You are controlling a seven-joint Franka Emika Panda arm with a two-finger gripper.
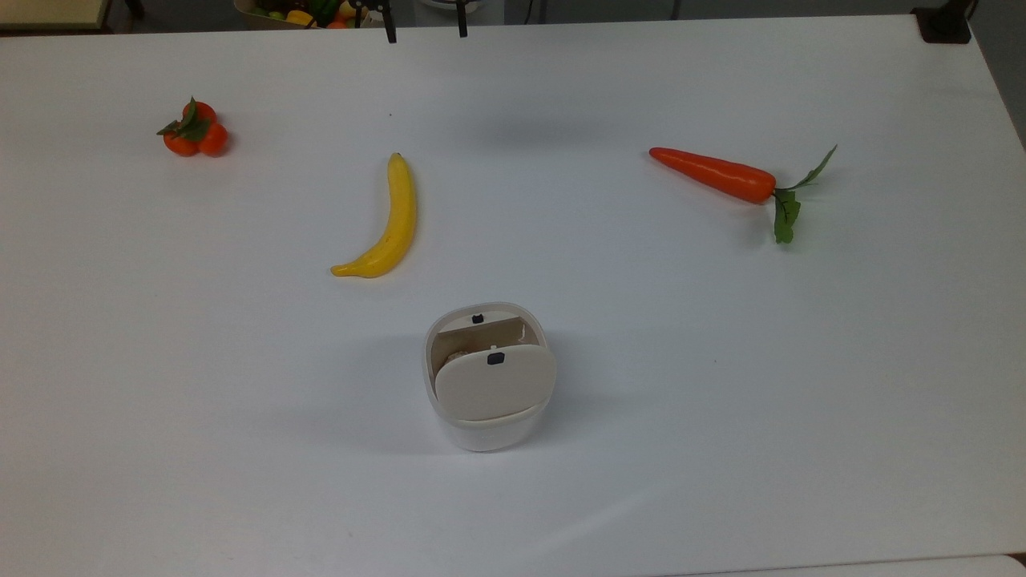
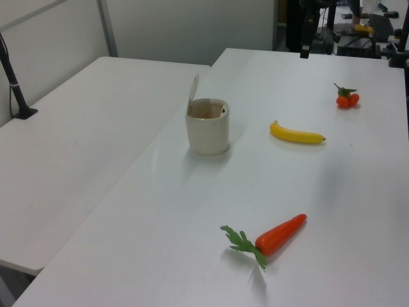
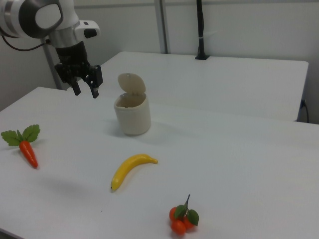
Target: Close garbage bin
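Here, near the middle of the white table (image 1: 721,449): the garbage bin (image 1: 487,425), white-bodied, upright, lid (image 1: 494,385) raised on its hinge and standing close to vertical above the rim, as seen in the left view (image 2: 193,94) and the right view (image 3: 131,82). Small black button (image 1: 495,358) on the lid's face in the top view; a second dark spot on the far rim. Beige interior open to view in the top view.

Around the bin, all well apart from it and lying flat on the table: a yellow banana (image 1: 385,220) toward the top view's upper left, nearest of the three; a cluster of small orange tomatoes with green leaves (image 1: 194,130) farther off at the top view's far left; an orange carrot with green leaves (image 1: 725,176) at the top view's upper right. Nothing resting on or touching the bin, and bare tabletop between it and each of these.

Up above the table, off to the right view's left of the bin: the gripper (image 3: 84,91), black fingers spread apart, holding nothing, pointing down, clear of lid and body. In the top view, two dark fingertips (image 1: 390,34) at the far table edge. A second white table (image 2: 77,147) alongside, bearing a black post.
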